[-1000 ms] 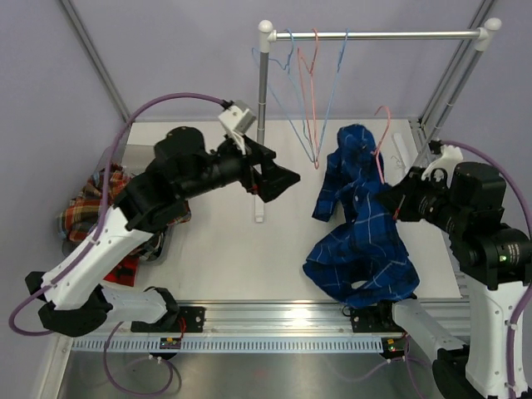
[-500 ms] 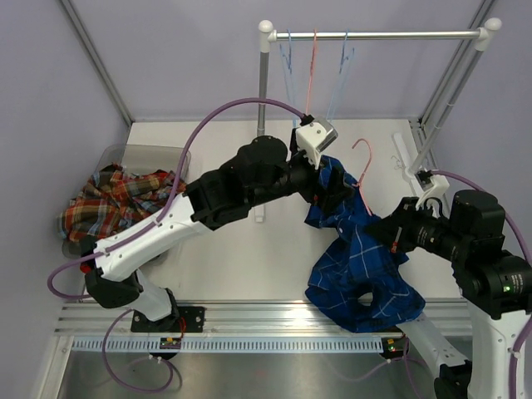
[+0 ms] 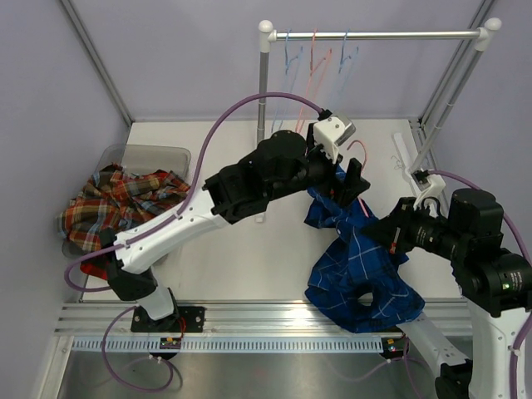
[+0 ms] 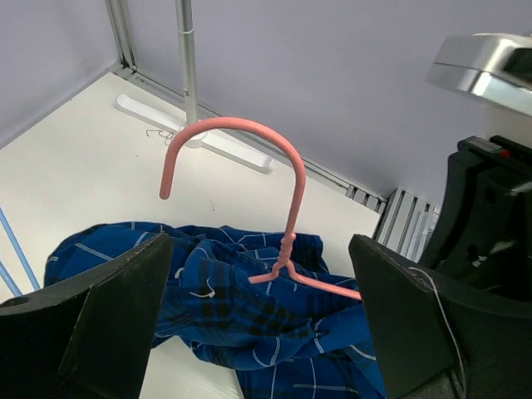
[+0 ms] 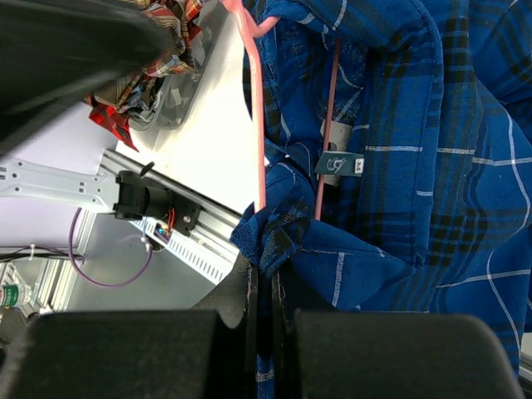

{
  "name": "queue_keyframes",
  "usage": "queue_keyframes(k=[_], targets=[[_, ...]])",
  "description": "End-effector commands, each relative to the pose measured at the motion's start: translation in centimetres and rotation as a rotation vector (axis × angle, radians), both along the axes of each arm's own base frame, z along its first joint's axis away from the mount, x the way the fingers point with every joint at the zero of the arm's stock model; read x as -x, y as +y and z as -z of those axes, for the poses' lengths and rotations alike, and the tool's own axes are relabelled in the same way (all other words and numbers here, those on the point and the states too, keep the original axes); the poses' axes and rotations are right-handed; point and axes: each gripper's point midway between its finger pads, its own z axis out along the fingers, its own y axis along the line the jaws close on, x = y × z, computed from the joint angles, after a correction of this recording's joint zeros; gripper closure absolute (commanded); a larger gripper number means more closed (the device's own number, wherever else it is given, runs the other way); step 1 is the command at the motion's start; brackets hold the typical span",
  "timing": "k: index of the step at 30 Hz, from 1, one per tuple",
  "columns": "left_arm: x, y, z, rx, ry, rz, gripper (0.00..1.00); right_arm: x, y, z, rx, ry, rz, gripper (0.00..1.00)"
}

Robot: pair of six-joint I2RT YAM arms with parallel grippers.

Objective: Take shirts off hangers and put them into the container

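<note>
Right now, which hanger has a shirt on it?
The pink hanger inside the blue shirt; the other hangers on the rail hang bare.

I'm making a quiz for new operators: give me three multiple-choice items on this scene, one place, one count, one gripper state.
1. Where does the brown-red-yellow tartan shirt lie? A) in the smoky-grey translucent plastic bin at the left; B) draped over the left arm; C) beside the right arm.
2. How many thin wire hangers hang on the silver metal rail? A) one; B) three; C) five.
3. The left gripper is: A) open wide; B) shut on cloth; C) shut on nothing.
Key: 1 A, it is heaped in the bin; 2 B, two light blue and one pink; 3 A, its fingers stand far apart, the pink wire hanger in the blue plaid shirt seen between them.
</note>
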Motion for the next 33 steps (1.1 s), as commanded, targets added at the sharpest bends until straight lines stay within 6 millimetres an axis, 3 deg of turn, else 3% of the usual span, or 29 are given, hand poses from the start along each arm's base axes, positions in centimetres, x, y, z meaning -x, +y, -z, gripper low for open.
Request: queue_keyframes(k=[1, 4, 5, 7, 8, 9, 10, 11, 12, 14, 15, 16, 18, 22, 26, 28, 29, 31, 32, 33], targets=[[0.0, -0.7, -3.0, 0.080, -0.030, 0.003, 0.09, 0.5, 1.0, -2.3, -0.051, -0.063, -0.062, 1.00], [-0.3, -1.3, -2.4, 0.064, -0.021, 0.002, 0.14, 0.7, 1.2, -2.8, -0.065, -0.070, -0.074, 1.00], [-0.5, -1.6, -2.0, 0.054, -0.017, 0.002, 0.24, 0.9, 1.3, -3.0, -0.072, -0.073, -0.080, 1.00], [-0.8, -1.7, -2.3, 0.057, -0.019, -0.012, 0.57, 1.0, 1.5, -3.1, -0.081, -0.071, -0.087, 1.00], [-1.2, -1.8, -1.6, 0.033, -0.008, -0.031, 0.85, 1.1, 1.4, -3.3, -0.078, -0.077, -0.088, 1.00], [-1.5, -1.6, -1.8, 0.031, -0.008, -0.057, 1.00, 1.0, 1.2, -3.2, -0.070, -0.077, -0.075, 1.00], [-2.3, -0.9, -2.6, 0.036, -0.022, -0.111, 1.00, 1.0, 1.1, -3.2, -0.065, -0.075, -0.069, 0.99], [-2.6, -0.2, -2.6, 0.022, -0.022, -0.143, 1.00, 1.1, 0.9, -3.5, -0.057, -0.090, -0.064, 0.66], [-3.6, 1.0, -3.0, 0.020, -0.032, -0.220, 1.00, 1.0, 0.6, -3.5, -0.044, -0.096, -0.038, 0.45], [-4.3, 3.0, -3.9, 0.010, -0.031, -0.291, 1.00, 1.4, 0.0, -3.8, -0.024, -0.118, -0.019, 0.21], [-4.7, 4.1, -4.5, 0.004, -0.035, -0.329, 1.00, 1.3, -0.3, -3.7, -0.011, -0.124, -0.002, 0.01], [-5.0, 5.0, -5.1, 0.003, -0.033, -0.355, 1.00, 1.5, -0.3, -3.6, -0.008, -0.121, -0.004, 0.00], [-5.1, 8.0, -7.0, -0.003, -0.046, -0.414, 1.00, 1.8, -0.3, -3.2, -0.004, -0.122, -0.019, 0.00], [-5.1, 11.9, -8.9, -0.004, -0.094, -0.481, 1.00, 2.4, 0.4, -2.7, -0.021, -0.124, -0.077, 0.00], [-6.3, 14.4, -9.6, 0.008, -0.094, -0.528, 1.00, 2.8, 0.7, -1.9, -0.025, -0.111, -0.101, 0.03], [-6.4, 14.6, -9.7, 0.017, -0.098, -0.528, 1.00, 2.7, 0.5, -1.6, -0.015, -0.108, -0.089, 0.20], [-6.2, 14.8, -10.0, 0.025, -0.101, -0.529, 1.00, 2.7, 0.3, -1.6, -0.009, -0.109, -0.078, 0.46], [-6.2, 15.0, -10.1, 0.023, -0.108, -0.533, 1.00, 2.8, 0.1, -1.6, -0.004, -0.118, -0.069, 0.67], [-6.3, 15.2, -10.2, 0.024, -0.111, -0.535, 1.00, 2.8, 0.1, -1.5, -0.004, -0.114, -0.069, 0.92], [-6.3, 15.3, -10.4, 0.028, -0.114, -0.539, 1.00, 2.7, 0.1, -1.5, -0.003, -0.113, -0.067, 1.00]])
